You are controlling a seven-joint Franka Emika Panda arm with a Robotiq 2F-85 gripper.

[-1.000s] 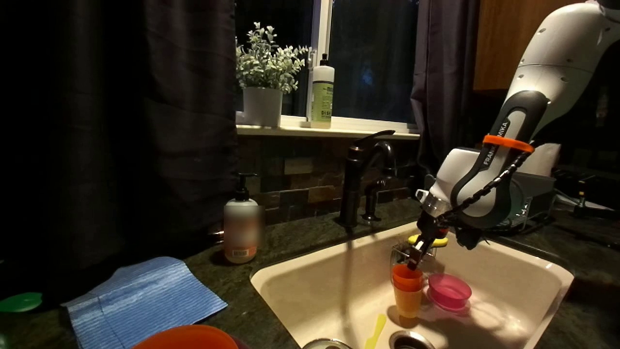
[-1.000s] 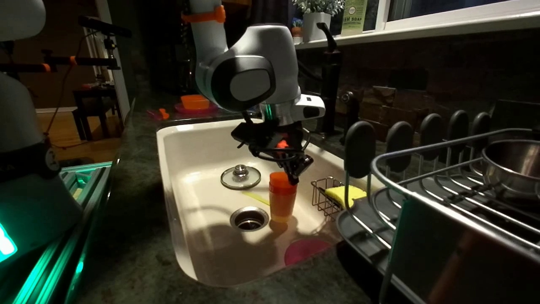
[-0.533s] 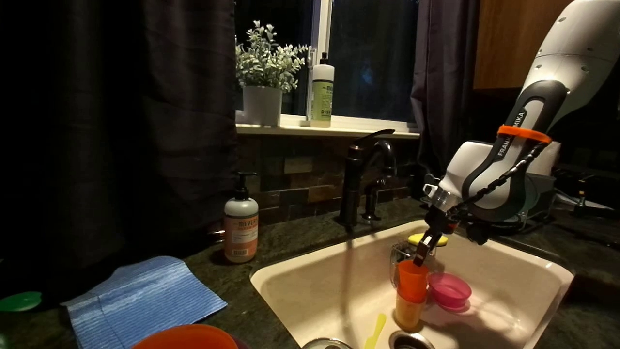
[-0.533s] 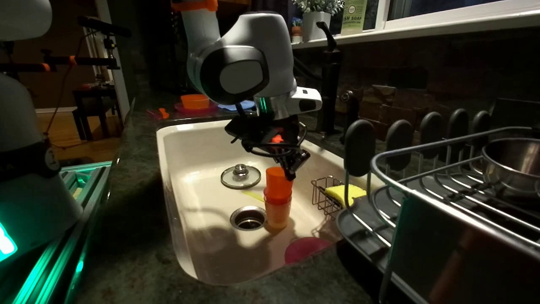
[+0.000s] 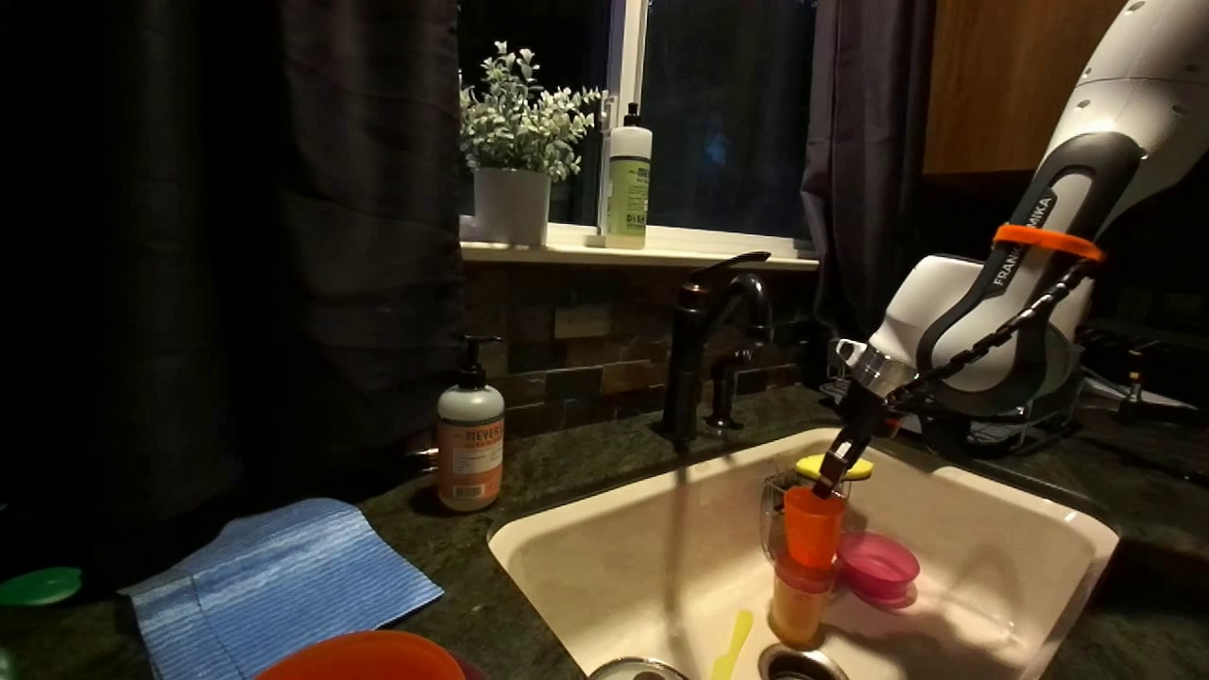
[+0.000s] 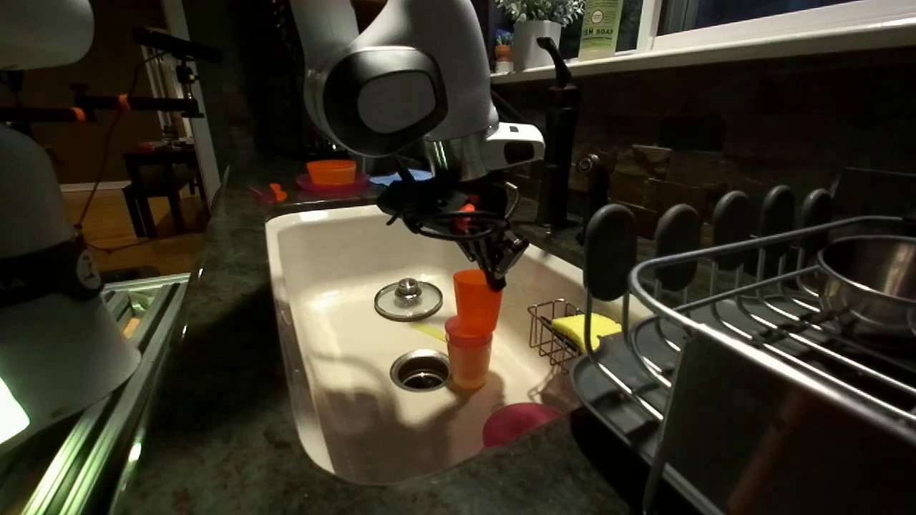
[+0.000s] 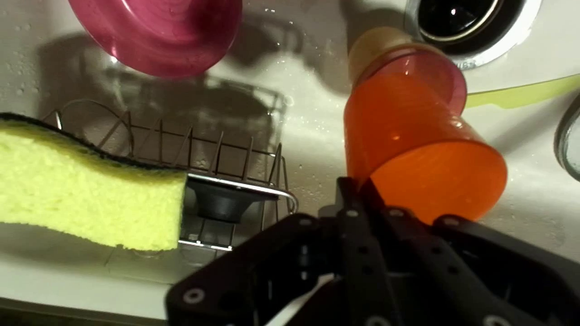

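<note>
My gripper (image 7: 358, 184) is drawn together, with only the thin wall of the orange cup (image 7: 403, 122) pinched between the fingertips. I have the cup by its rim, so it hangs just below me, mouth up and close to upright in both exterior views. Under it stands the lower stack of cups (image 6: 469, 361), pinkish-red at the rim and yellowish at the base. The orange cup's bottom overlaps that rim; I cannot tell whether it sits inside or just above.

In the wrist view the wire caddy (image 7: 235, 183) is near, left of my fingertips, with the yellow sponge (image 7: 90, 190) farther left. The pink bowl (image 7: 158, 36) lies past the caddy, toward the upper left; the drain (image 7: 457, 20) is beside the stack's foot at the upper right, and the yellow-green knife (image 7: 521, 94) lies to my right.

All this sits within the sink (image 6: 336, 286), whose walls rise around the space below me. The nearest edge is the rim behind the caddy, and the black faucet (image 5: 682, 368) stands past it, apart from me. On the drain side the gap is wider, with the opposite wall well apart. In an exterior view the dish rack (image 6: 744, 348) stands beyond the caddy.
</note>
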